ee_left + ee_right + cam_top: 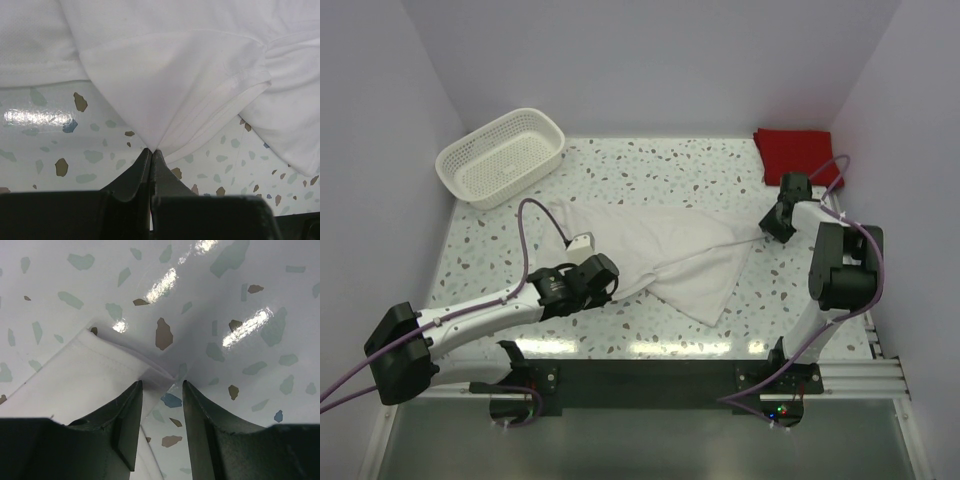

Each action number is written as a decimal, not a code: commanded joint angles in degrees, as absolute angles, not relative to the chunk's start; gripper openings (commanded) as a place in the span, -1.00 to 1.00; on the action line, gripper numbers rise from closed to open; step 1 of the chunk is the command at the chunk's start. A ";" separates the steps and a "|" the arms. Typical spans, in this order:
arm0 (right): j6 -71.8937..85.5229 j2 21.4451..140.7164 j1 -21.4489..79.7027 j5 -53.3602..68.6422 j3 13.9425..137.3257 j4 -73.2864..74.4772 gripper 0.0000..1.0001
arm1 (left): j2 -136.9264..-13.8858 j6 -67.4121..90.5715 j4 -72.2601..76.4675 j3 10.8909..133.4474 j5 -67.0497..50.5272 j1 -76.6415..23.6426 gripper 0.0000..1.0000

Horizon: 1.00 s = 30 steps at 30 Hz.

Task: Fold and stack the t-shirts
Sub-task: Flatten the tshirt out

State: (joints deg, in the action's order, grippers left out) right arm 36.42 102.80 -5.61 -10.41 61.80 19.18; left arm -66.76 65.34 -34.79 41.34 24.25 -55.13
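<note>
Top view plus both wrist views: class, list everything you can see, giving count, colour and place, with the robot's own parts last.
white shirt: one, white, lying crumpled mid-table
red shirt: one, red, folded, far right corner
basket: one, white lattice, far left corner
table: one, white with speckles, under everything
left gripper: one, black, shut on a fold of the white shirt, left of middle
right gripper: one, black, open over the white shirt's right corner

I see a plain white t-shirt; a solid red t-shirt; a white lattice basket; my table is white terrazzo, flecked grey-green and brown; cables are purple.
</note>
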 commanded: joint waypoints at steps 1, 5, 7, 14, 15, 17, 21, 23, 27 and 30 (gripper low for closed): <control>36.47 105.38 -5.89 -12.39 61.52 18.72 -0.17 | -66.00 65.13 -33.40 41.13 25.31 -54.84 -1.00; 36.12 105.91 -5.80 -12.57 62.14 19.16 -0.33 | -66.01 65.21 -33.31 41.13 25.31 -54.84 -1.00; 35.95 105.73 -5.80 -12.39 62.05 19.42 -0.38 | -66.09 65.13 -33.22 41.22 25.31 -54.84 -1.00; 34.90 104.15 -5.89 -11.69 62.49 20.21 -0.97 | -66.09 62.42 -34.45 43.32 28.11 -53.97 -1.00; 34.54 103.98 -5.80 -11.60 62.75 20.48 -1.00 | -66.18 61.53 -34.54 43.85 28.39 -52.49 -1.00; 33.76 103.10 -5.89 -11.43 64.24 21.70 -1.00 | -66.01 58.29 -34.28 45.34 28.48 -50.29 -1.00; 32.61 100.12 -5.80 -10.29 67.23 24.17 -1.00 | -65.83 50.47 -31.12 48.68 27.60 -40.55 -1.00; 31.65 97.84 -5.89 -9.50 69.77 25.75 -1.00 | -67.14 44.95 -28.92 52.97 27.34 -36.76 -1.00; 29.97 94.41 -5.89 -6.86 76.71 30.40 -1.00 | -72.15 36.66 -26.02 64.13 25.32 -26.57 -1.00; 28.74 91.25 -5.89 -4.66 85.92 34.79 -1.00 | -76.89 31.57 -27.33 76.70 24.87 -22.87 -1.00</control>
State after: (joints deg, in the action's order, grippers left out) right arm 31.16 97.97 -5.74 -6.72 76.66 30.96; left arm -74.91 40.69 -31.11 65.73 24.58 -26.33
